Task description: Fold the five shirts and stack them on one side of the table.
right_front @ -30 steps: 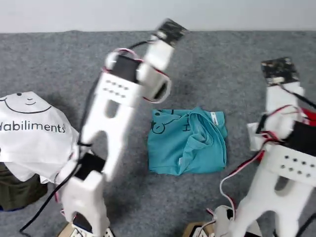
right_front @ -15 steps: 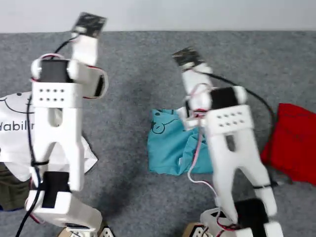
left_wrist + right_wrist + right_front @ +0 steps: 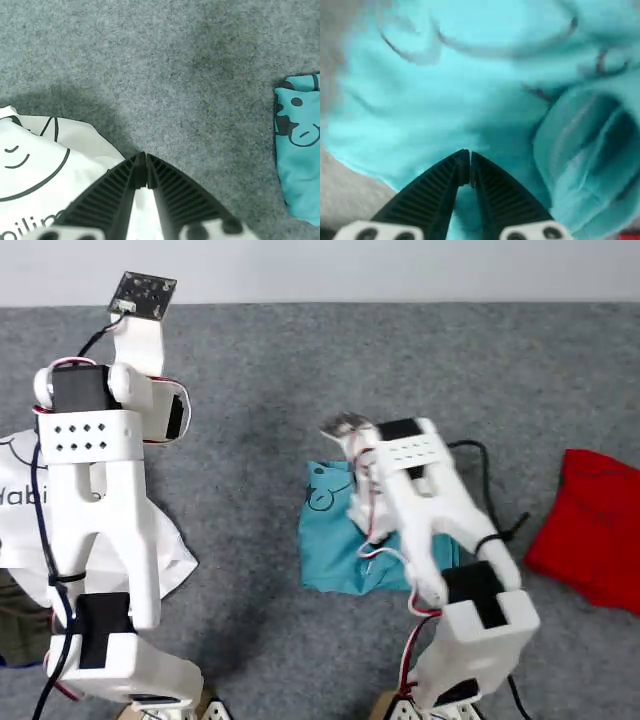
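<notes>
— Gripper status pls: left gripper point(image 3: 144, 165) first?

— Closed. Jaws pressed tip to tip, nothing betw. them that I can see. My tips sit over the edge of the white shirt point(image 3: 40, 165), right where the cloth meets the grey table point(image 3: 175, 60). Touching the cloth or not, can't tell.

— And the right gripper point(image 3: 466, 167)?

— Also closed, tips together, no cloth pinched as far as I can see. It hangs close over the teal shirt point(image 3: 445, 90), which is bunched up, w/ a thick rolled fold just beside my tips. Contact: can't tell.

— Layout from the high cam?

— Teal shirt point(image 3: 325, 550) lies approx. mid-table, roughly folded into a square, dark line drawing at its far left corner. My right arm point(image 3: 440, 520) covers its right half. White shirt point(image 3: 18, 520) is at the left edge, partly under my left arm point(image 3: 95, 500), loose & rumpled, w/ dark print on it. A dark olive garment point(image 3: 12, 625) pokes out from beneath the white one at the near left. Red shirt point(image 3: 590, 530) sits at the right edge, well apart from the teal one.

— How do they sit vs. each other?

— White overlaps the olive; teal & red each lie on their own, directly on the table point(image 3: 260, 370).
</notes>
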Action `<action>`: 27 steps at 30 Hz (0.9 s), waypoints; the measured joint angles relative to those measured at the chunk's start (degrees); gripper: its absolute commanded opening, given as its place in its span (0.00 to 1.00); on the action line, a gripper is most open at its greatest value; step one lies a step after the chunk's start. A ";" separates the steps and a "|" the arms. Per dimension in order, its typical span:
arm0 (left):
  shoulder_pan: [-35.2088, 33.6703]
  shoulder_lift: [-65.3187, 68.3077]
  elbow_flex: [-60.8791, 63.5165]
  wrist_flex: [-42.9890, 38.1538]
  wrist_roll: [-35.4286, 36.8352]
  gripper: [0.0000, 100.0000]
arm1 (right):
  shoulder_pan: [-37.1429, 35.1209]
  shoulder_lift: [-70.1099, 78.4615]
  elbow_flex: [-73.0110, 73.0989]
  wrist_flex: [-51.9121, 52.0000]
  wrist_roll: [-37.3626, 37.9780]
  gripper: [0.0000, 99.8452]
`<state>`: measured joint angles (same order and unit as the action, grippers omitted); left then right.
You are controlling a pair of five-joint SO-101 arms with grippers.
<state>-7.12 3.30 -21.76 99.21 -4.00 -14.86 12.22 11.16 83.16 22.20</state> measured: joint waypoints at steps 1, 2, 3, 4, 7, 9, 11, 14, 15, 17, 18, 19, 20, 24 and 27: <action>0.00 0.00 0.00 0.00 0.00 0.00 | 2.11 -0.09 0.62 0.18 1.67 0.01; 0.00 0.00 0.00 0.00 0.00 0.00 | 4.48 -0.09 0.97 0.35 3.34 0.01; 0.00 0.00 0.00 0.00 0.00 0.00 | 6.95 -0.09 1.32 0.44 4.84 0.01; 0.00 0.00 0.00 0.00 0.00 0.00 | 9.49 -0.18 1.41 0.44 6.51 0.01; 0.00 0.00 0.00 0.00 0.00 0.00 | 15.65 -1.67 1.49 1.49 10.37 0.01; 0.00 0.00 0.00 0.00 0.00 0.00 | 17.67 -4.13 1.49 2.81 12.48 0.01; 0.00 0.00 0.00 0.00 0.00 0.00 | 18.20 -6.95 1.49 3.25 13.36 0.01; 0.00 0.00 0.00 0.00 0.00 0.00 | 16.97 -11.43 0.09 2.02 13.63 0.01; 0.00 0.00 0.00 0.00 0.00 0.00 | 16.00 -12.22 -0.70 0.53 13.71 0.01; 0.00 0.00 0.00 0.00 0.00 0.00 | 13.19 -13.01 -2.20 -3.43 12.92 0.01; 0.00 0.00 0.00 0.00 0.00 0.00 | 11.43 -13.10 -2.64 -5.63 11.87 0.01; 0.00 0.00 0.00 0.00 0.00 0.00 | 9.58 -13.10 -2.64 -7.82 10.64 0.01; 0.00 0.00 0.00 0.00 0.00 0.00 | 7.65 -13.10 -2.64 -10.20 9.58 0.01; 0.00 0.00 0.00 0.00 0.00 0.00 | 1.67 -9.41 -2.90 -17.85 8.09 0.01; 0.00 0.00 0.00 0.00 0.00 0.00 | 1.41 -3.34 -2.90 -21.71 8.00 0.01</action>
<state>-7.12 3.30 -21.76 99.21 -4.00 -13.45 8.88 8.26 61.45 30.20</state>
